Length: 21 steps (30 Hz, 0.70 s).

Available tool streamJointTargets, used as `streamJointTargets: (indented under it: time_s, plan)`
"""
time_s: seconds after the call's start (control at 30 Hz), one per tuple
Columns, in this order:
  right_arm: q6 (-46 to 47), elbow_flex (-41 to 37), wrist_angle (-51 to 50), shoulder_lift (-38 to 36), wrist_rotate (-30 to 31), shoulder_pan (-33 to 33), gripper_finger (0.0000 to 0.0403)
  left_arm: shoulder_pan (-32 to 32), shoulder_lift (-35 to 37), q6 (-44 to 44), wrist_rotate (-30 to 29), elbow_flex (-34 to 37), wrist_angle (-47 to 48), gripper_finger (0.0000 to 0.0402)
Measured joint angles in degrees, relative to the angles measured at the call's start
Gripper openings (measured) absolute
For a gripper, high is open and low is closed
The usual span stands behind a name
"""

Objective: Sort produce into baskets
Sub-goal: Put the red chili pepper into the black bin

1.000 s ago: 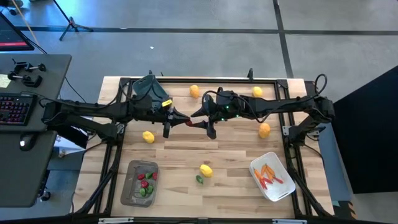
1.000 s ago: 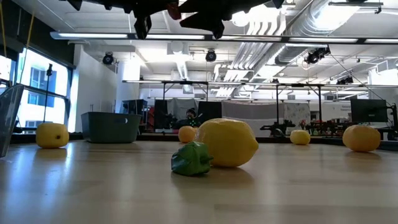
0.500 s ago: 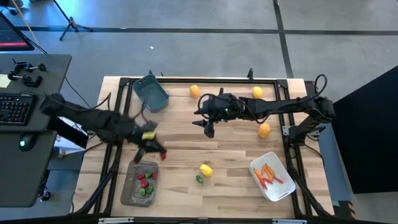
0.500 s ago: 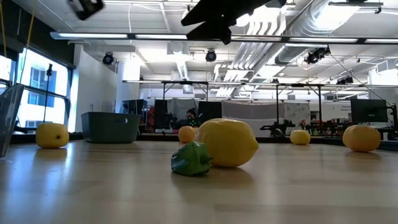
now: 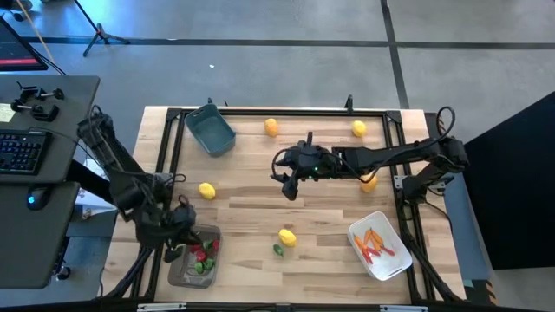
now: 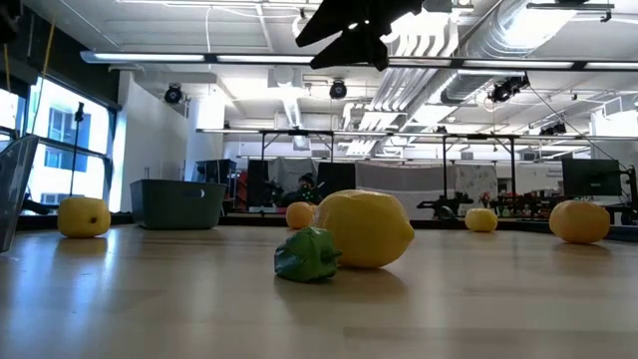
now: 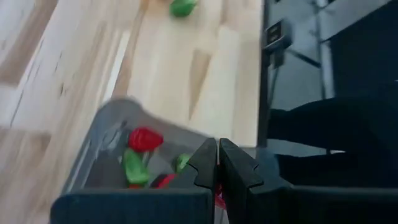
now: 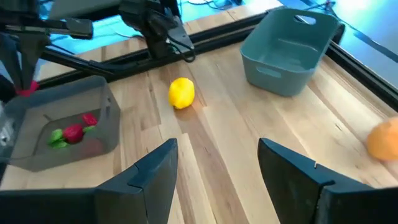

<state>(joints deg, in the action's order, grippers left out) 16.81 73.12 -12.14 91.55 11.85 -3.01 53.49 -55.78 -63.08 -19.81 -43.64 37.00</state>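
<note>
The left gripper (image 5: 178, 245) hung over the grey tray (image 5: 183, 270) at the near left, fingers pinched on a small red piece (image 8: 26, 90), while the right gripper (image 5: 287, 182) hovered spread wide above mid-table, lemons (image 5: 287, 237) and oranges (image 5: 271, 127) scattered around.

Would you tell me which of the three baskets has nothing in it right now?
The deep blue-grey tub at the table's far left corner; the shallow grey tray holds red and green pieces, and the white tub holds orange sticks.
</note>
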Motion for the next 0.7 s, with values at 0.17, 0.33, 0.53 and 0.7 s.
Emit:
streamJointTargets:
  time_s: [0.17,0.33,0.53,0.7]
  plan:
    - [4.2,0.0,-2.3,0.0,1.7,-1.2,0.0213,2.8,-4.3,-7.2,0.3,0.0,3.0,0.0]
    - [6.8,0.0,-5.0,0.0,2.1,-3.0,0.0213,4.2,-10.3,-10.2,2.6,0.0,3.6,0.0]
    - [8.7,0.0,-6.0,0.9,4.5,-6.1,0.0213,4.5,-16.4,-10.4,3.4,0.0,3.0,0.0]
    - [11.5,0.0,-5.8,3.9,4.3,-9.0,0.0213,4.3,-17.8,-10.5,3.4,0.0,1.7,0.0]
